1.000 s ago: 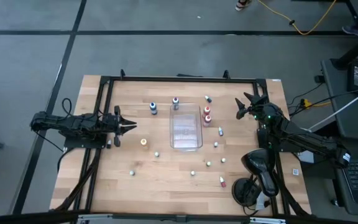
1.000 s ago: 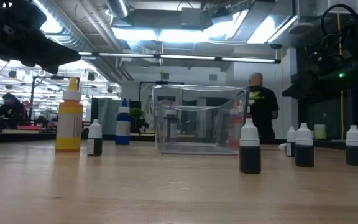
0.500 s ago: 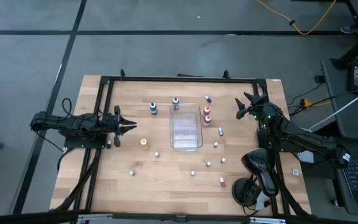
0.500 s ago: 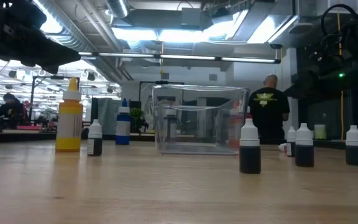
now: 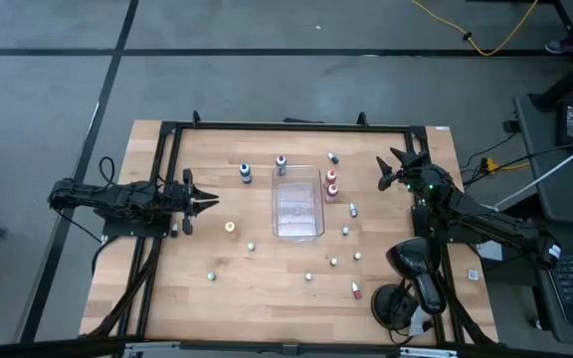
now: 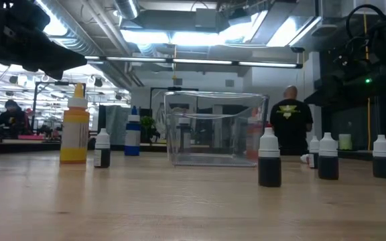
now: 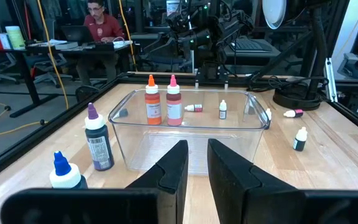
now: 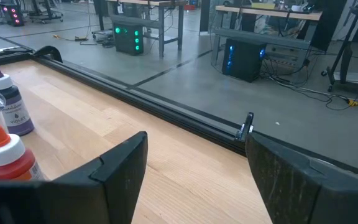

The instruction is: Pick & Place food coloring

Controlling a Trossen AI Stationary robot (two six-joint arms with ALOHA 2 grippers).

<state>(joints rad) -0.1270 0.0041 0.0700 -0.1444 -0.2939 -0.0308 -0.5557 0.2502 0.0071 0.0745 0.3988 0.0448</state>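
Observation:
Several tiny food coloring bottles stand on their bases, scattered over the wooden table: a blue one (image 5: 246, 173), a purple-capped dark one (image 5: 281, 164), a yellow one (image 5: 230, 227), a pink one (image 5: 355, 289). A red one (image 5: 331, 189) and an orange one (image 7: 152, 106) stand beside the clear tray (image 5: 298, 204). Three small bottles lie on their sides. My left gripper (image 5: 207, 202) hovers at the table's left, pointing level at the tray, fingers nearly together around nothing (image 7: 197, 168). My right gripper (image 5: 394, 171) hovers at the far right, open and holding nothing (image 8: 197, 168).
A black metal frame (image 5: 286, 127) runs around the table. A black rounded device (image 5: 411, 273) with cables sits at the near right. Small dark bottles (image 6: 269, 161) stand in the near half. A person (image 6: 290, 124) is in the room behind.
Both arms and all the bottles have kept still. A person in the room behind the table has walked a little toward the right of the low view.

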